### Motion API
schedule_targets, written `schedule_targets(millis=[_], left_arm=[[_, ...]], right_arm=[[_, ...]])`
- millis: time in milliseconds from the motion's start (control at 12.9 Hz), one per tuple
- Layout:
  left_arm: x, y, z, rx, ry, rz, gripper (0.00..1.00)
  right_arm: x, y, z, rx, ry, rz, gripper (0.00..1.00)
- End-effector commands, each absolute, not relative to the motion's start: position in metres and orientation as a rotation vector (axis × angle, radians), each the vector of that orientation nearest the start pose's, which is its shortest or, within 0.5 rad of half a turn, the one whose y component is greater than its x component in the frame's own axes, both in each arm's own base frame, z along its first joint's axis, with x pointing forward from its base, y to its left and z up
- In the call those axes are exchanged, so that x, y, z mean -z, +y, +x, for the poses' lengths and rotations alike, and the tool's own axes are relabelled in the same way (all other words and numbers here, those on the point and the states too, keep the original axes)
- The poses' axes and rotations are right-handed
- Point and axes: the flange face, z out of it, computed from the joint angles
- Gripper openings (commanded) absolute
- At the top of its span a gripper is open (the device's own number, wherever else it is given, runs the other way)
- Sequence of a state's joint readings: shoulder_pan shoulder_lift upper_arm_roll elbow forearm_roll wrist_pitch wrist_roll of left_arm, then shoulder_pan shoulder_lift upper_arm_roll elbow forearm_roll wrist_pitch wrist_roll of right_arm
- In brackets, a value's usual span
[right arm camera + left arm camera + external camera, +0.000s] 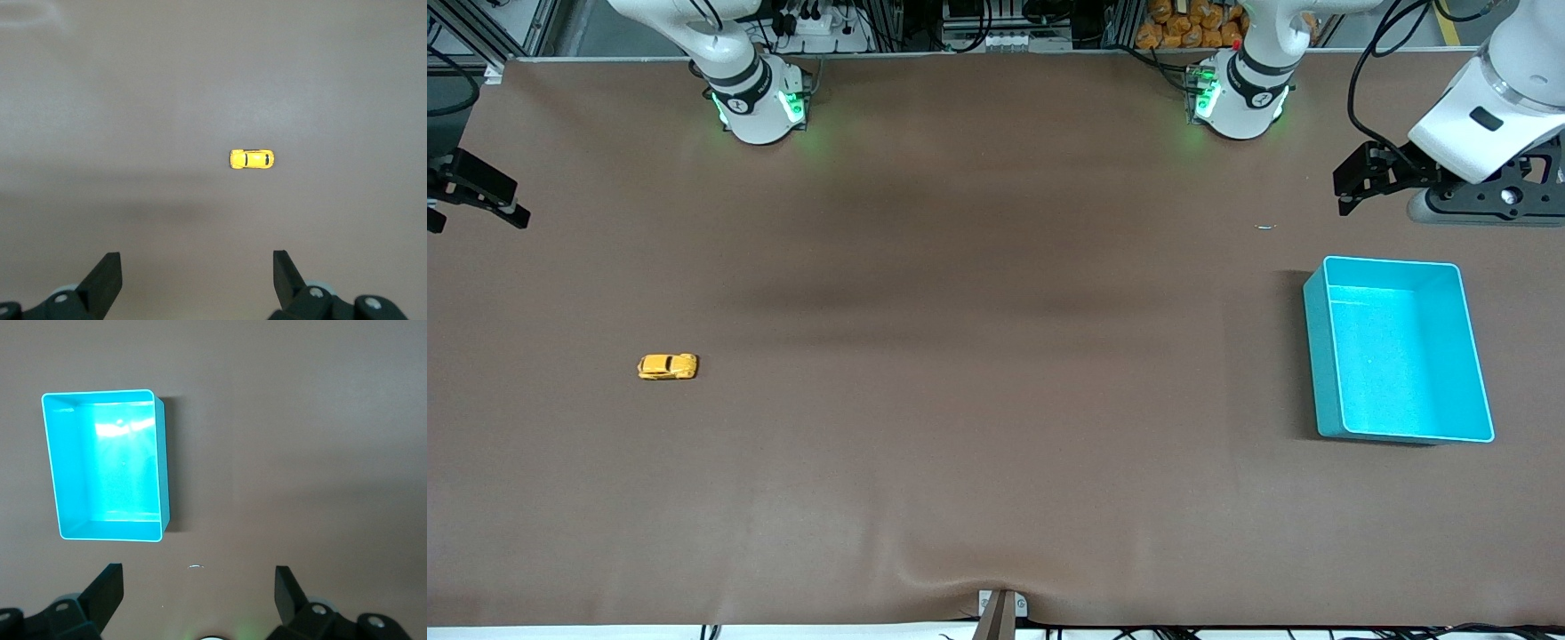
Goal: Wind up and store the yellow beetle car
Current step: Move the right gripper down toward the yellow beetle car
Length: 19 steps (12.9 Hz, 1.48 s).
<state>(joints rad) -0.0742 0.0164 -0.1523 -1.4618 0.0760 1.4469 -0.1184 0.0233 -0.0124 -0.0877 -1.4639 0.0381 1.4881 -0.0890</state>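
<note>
The yellow beetle car [667, 366] stands alone on the brown table toward the right arm's end; it also shows in the right wrist view [252, 159], on its wheels. My right gripper [476, 213] hangs open over the table's edge at that end, well apart from the car, with nothing between its fingers [197, 261]. Over the left arm's end, my left gripper [1343, 188] is open and empty too [199, 577], above bare table next to the turquoise bin [1319, 356].
The turquoise bin [160, 467] is open-topped and holds nothing. A tiny pale scrap [1265, 227] lies on the mat between the bin and the left arm's base. A clamp [1000, 613] sits at the table's near edge.
</note>
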Motion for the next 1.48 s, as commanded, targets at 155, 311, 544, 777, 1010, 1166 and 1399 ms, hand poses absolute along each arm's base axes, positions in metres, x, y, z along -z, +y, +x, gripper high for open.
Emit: schedule_targets(millis=[155,311,544,777,1010,1166,1399], left_arm=[[-0.668,-0.110,0.528,-0.017,0.169,-3.053,1.00],[-0.668,-0.109,0.528,-0.014,0.150,-3.053,1.00],[-0.675,-0.107,0.522,0.002,0.136,-3.056,1.00],[-0.672,-0.114,0.521,-0.008,0.136,-3.054,1.00],[-0.666,-0.118,0.519,-0.023,0.142,-3.053,1.00],[-0.664,-0.120,0.521,-0.019,0.147,-3.054,1.00],[-0.660,-0.133,0.519,-0.027,0.183,-3.052,1.00]], right_arm=[[-0.666,-0.032,0.530,0.046,-0.034,-3.132,1.00],[-0.656,-0.034,0.527,0.049,-0.027,-3.131,1.00],[-0.655,-0.032,0.528,0.049,-0.032,-3.130,1.00],[-0.656,-0.028,0.527,0.049,-0.046,-3.130,1.00],[-0.633,-0.032,0.528,-0.008,-0.129,-3.126,1.00],[-0.602,-0.039,0.530,0.013,-0.308,-3.114,1.00],[-0.542,-0.046,0.534,0.003,-0.546,-3.080,1.00]])
